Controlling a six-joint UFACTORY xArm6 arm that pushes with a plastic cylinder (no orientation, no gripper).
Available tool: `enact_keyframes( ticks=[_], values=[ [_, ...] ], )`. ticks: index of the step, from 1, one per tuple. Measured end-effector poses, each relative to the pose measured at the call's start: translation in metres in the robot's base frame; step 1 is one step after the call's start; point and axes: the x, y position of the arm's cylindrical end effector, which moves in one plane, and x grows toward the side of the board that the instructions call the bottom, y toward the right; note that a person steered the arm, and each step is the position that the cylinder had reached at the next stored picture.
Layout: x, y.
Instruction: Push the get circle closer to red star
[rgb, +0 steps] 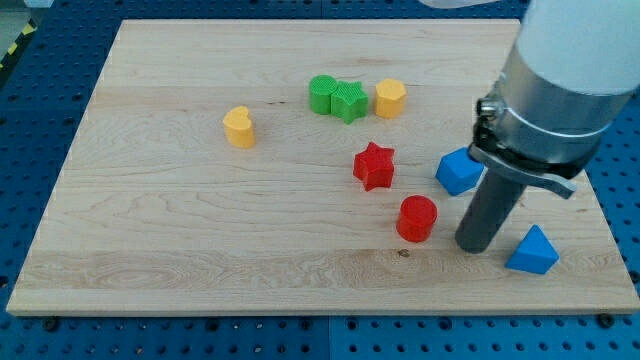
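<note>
Poised just right of the red circle (417, 219), my tip (473, 243), a bare fingerless rod, seemingly placed for nudging it up-left toward the nearby red star (375, 166).

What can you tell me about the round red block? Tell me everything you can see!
The red circle is a short, chunky cylinder with a flat round top, shiny like plastic. It stands upright on the wooden board, towards the view's bottom right. Nothing touches it. The red star sits just up and to the view's left, with a small gap between them. My tip is close by on the view's right, not quite touching it.
</note>
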Motion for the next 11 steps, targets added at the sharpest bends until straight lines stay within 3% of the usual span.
enact_keyframes(
  ticks=[2, 6, 11],
  values=[
    [-0.031, -0.037],
    [-0.049, -0.090],
    [-0.034, -0.112]
  ],
)
